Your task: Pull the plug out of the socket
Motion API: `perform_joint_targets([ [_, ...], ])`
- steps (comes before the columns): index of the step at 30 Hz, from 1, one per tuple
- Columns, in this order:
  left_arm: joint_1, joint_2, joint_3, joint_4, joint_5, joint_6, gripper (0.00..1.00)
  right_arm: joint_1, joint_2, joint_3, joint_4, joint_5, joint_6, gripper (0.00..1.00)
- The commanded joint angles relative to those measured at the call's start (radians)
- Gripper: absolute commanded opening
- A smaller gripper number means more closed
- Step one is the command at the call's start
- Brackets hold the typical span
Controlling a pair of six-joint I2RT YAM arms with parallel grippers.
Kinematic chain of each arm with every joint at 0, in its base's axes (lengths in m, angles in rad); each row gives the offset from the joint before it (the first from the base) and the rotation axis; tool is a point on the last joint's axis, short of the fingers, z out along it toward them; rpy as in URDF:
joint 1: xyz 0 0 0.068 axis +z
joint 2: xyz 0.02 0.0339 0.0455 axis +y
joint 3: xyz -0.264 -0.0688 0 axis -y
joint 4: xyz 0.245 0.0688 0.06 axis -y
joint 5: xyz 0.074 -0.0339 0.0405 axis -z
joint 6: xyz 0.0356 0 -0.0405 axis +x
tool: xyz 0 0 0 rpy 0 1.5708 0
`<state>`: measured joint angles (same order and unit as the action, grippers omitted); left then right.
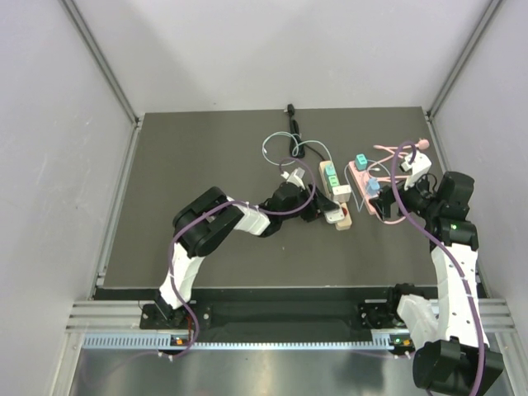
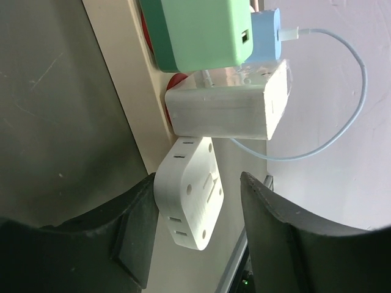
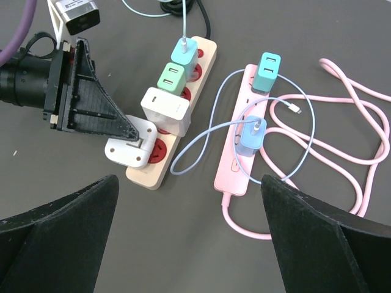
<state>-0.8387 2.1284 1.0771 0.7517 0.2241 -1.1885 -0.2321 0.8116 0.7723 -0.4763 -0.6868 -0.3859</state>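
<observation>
Left gripper (image 2: 198, 186) astride the white plug (image 2: 190, 198), jaws half closed, nothing clamped yet

I see one finger touching the plug's side and the other just clear of it, so I call this no grip; the plug lies loose at the end of the beige strip (image 2: 131, 91), right beside the white block charger (image 2: 226, 113), with the green charger (image 2: 195, 30) and a blue charger (image 3: 185, 50) further along that strip. My right gripper (image 3: 189, 183) hangs wide open and empty beside the beige strip, over the pink strip (image 3: 235, 165). Nothing pins the beige strip down, so I judge a knock could shift the whole strip, and the rounded plug could slip from the fingers. There are no bins or trays; the two strips' sockets are the only holders, with five plugs in them
</observation>
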Motion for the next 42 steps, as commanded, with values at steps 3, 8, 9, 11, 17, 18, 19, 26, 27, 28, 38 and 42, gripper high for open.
perform_joint_targets([
  [3,-0.011,0.011,0.043,0.032,-0.011,-0.013,0.56,-0.01,-0.019,0.033,0.01,-0.028,-0.019,1.0],
  [8,-0.017,0.01,0.041,0.026,-0.015,-0.014,0.49,-0.009,-0.019,0.035,0.008,-0.026,-0.018,1.0],
  [9,-0.019,0.01,0.043,0.021,-0.017,-0.014,0.48,-0.01,-0.019,0.035,0.008,-0.026,-0.019,1.0],
  [11,-0.019,0.007,0.043,0.017,-0.019,-0.011,0.46,-0.01,-0.019,0.033,0.01,-0.025,-0.019,1.0],
  [17,-0.017,-0.001,0.06,-0.023,-0.02,0.003,0.34,-0.01,-0.02,0.033,0.008,-0.023,-0.021,1.0],
  [18,-0.017,-0.002,0.06,-0.023,-0.02,0.007,0.31,-0.012,-0.02,0.033,0.01,-0.023,-0.021,1.0],
  [19,-0.017,-0.005,0.061,-0.026,-0.022,0.009,0.28,-0.012,-0.02,0.033,0.01,-0.023,-0.019,1.0],
  [26,-0.017,-0.031,0.058,0.008,-0.002,0.023,0.0,-0.015,-0.02,0.03,0.008,-0.026,-0.022,1.0],
  [27,-0.016,-0.038,0.058,0.015,0.004,0.026,0.0,-0.015,-0.02,0.03,0.01,-0.028,-0.022,1.0],
  [28,-0.016,-0.053,0.058,0.02,0.009,0.029,0.0,-0.015,-0.02,0.028,0.01,-0.03,-0.022,0.99],
  [38,0.032,-0.209,-0.02,0.044,-0.02,-0.045,0.0,-0.016,0.018,0.022,-0.109,-0.279,-0.151,1.0],
  [42,0.067,-0.26,-0.051,0.057,0.009,-0.039,0.0,-0.012,0.046,0.021,-0.16,-0.365,-0.226,1.0],
])
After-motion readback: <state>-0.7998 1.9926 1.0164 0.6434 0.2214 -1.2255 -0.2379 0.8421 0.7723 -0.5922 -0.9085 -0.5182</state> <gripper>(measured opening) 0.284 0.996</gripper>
